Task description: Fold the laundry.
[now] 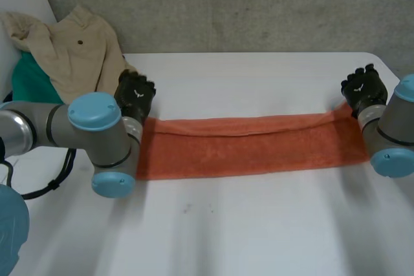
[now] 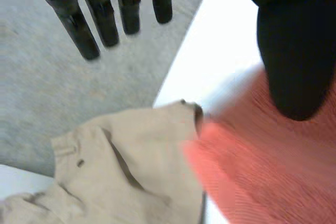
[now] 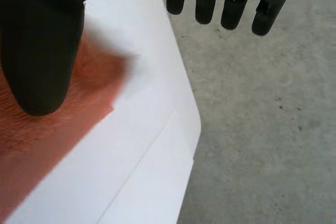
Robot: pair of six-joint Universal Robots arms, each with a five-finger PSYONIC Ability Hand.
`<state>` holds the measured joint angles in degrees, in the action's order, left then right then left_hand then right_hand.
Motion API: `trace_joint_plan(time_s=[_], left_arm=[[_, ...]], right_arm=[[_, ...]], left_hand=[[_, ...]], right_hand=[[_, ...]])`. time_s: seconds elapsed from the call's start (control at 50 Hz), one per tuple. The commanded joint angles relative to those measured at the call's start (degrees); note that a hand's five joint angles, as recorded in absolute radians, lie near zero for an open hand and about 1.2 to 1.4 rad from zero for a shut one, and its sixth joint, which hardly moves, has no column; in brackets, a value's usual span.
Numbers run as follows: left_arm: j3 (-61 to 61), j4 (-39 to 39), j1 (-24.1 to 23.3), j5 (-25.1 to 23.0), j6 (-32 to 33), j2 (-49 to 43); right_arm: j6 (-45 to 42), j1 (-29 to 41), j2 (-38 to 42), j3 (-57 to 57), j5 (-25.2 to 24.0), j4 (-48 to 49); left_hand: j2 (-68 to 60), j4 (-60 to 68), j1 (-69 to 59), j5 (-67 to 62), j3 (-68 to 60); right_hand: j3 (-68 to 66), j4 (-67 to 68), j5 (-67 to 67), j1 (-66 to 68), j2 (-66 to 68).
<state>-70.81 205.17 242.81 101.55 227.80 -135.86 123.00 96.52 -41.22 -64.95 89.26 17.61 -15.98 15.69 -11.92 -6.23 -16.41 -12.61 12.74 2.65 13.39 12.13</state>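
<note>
Two hands: left hand (image 1: 136,95) and right hand (image 1: 364,88), one at each far corner of orange towel (image 1: 252,147).
Grip: fingers (image 2: 84,30) straight on both, holding nothing.
Towel: long strip, flat on table (image 1: 259,231).
Beside left end: beige garment (image 1: 71,50).

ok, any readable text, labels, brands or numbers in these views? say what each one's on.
None can be read.
No print on the orange towel, the beige garment, the green cloth or the table.
A white mark on the back of the left hand, and one like it on the right hand: too small to read.
</note>
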Motion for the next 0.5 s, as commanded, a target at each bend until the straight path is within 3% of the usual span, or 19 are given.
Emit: trace_joint_plan(time_s=[0.02,0.08,0.18,0.26,0.4,0.5], left_arm=[[-2.2,3.1,-1.3,0.0,-0.7,5.2],[-3.4,3.1,-1.4,0.0,-0.7,7.1],[-6.2,3.1,-1.4,-0.1,-0.8,10.8],[-7.7,2.9,-1.3,0.0,-1.0,11.9],[-11.3,2.5,-1.2,-0.7,-1.0,12.8],[-12.1,2.5,-0.5,-0.6,-2.4,11.9]], right_arm=[[8.4,-0.4,-7.8,-2.6,1.6,-1.3],[10.8,-0.5,-11.8,-4.2,1.0,-2.8],[13.5,-4.4,-19.3,-7.4,-6.7,-9.4],[15.0,-7.5,-21.2,-8.4,-10.9,-16.0],[16.7,-12.9,-21.4,-11.0,-12.6,-26.1],[15.7,-15.4,-21.3,-15.2,-17.3,-25.5]], left_hand=[[6.0,-5.7,1.9,6.2,6.4],[6.0,-5.7,1.9,6.2,6.4],[6.0,-5.7,1.9,6.2,6.4],[6.0,-5.7,1.9,6.2,6.4],[6.0,-5.7,1.9,6.2,6.4],[6.0,-5.7,1.9,6.2,6.4]], right_hand=[[2.6,-2.7,-2.6,-3.4,-2.1],[2.6,-2.7,-2.6,-3.4,-2.1],[2.6,-2.7,-2.6,-3.4,-2.1],[2.6,-2.7,-2.6,-3.4,-2.1],[-2.0,1.9,2.0,1.2,2.5],[-7.1,6.9,7.0,6.3,7.5]])
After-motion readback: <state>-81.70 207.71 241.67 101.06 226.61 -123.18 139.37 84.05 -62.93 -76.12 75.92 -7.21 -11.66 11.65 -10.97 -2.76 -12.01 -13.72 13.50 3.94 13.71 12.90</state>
